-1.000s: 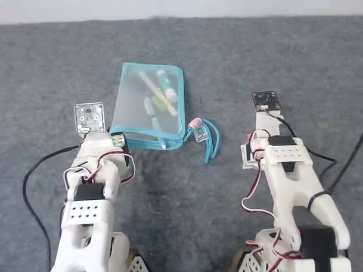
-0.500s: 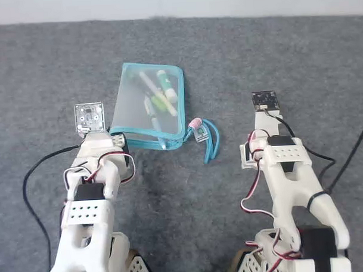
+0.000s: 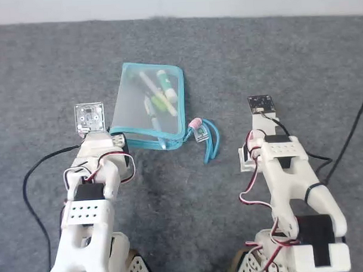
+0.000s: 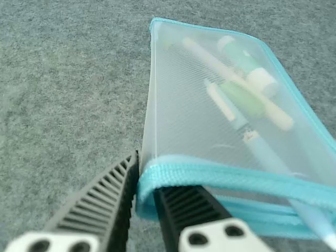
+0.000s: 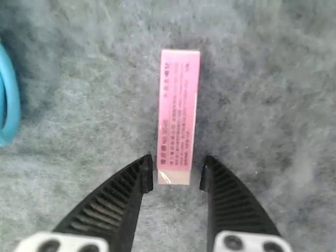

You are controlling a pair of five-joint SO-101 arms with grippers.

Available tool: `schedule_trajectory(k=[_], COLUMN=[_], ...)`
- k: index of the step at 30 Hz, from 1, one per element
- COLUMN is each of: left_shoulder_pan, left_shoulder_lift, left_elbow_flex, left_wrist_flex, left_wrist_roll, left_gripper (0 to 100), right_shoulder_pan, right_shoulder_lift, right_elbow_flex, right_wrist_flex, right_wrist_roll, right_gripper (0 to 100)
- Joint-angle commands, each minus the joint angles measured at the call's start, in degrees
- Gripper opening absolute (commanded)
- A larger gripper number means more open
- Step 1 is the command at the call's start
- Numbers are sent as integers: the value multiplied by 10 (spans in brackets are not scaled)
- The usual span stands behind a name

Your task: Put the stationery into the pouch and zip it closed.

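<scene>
Pink eraser (image 5: pixel 178 105) lies partly inside the open right tool (image 5: pixel 177 161); left tool (image 4: pixel 146 181) pinches the pouch (image 4: pixel 199 131) corner.

Both arms are white moulded plastic with black servo blocks set into the joints. The left arm (image 3: pixel 88 199) has a plate dotted with two rows of small holes, and the right arm (image 3: pixel 288 174) shows similar holes on its upper link. Thin red, white and black wires loop along each arm. A thick black cable (image 3: pixel 31 170) leaves the left arm toward 9 o'clock, and a second cable (image 3: pixel 348 131) runs off toward 2 o'clock from the right arm. Each wrist bears a small square board, the pale board (image 3: pixel 89 117) on the left and the dark board (image 3: pixel 261 103) on the right. The left gripper (image 4: pixel 144 176) and the right gripper (image 5: pixel 177 160) have black ribbed fingers on white bases with paired screw holes.
</scene>
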Motion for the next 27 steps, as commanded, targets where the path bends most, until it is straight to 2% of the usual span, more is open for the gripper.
schedule_trajectory(k=[1, 4, 10, 21, 24, 27], left_shoulder_pan=[3, 4, 4, 6, 6, 8], left_shoulder_lift=[-25, -25, -25, -25, -25, -25], left_elbow_flex=[-5, -4, -4, -4, -4, -4], left_wrist_flex=[1, 1, -1, -3, -3, -3], left_wrist_roll=[-12, -12, -12, -13, -13, -13], left_gripper=[13, 13, 13, 13, 13, 13], right_shoulder_pan=[4, 9, 49, 50, 23, -51], right_shoulder_lift=[-1, -2, -23, -322, -387, -438], right_elbow_flex=[-28, -28, -40, -38, -38, -38], right_wrist_flex=[-7, -12, 10, 194, 232, 256], right_wrist_roll=[11, 11, 11, 97, 116, 147], right_gripper=[81, 5, 7, 7, 6, 6])
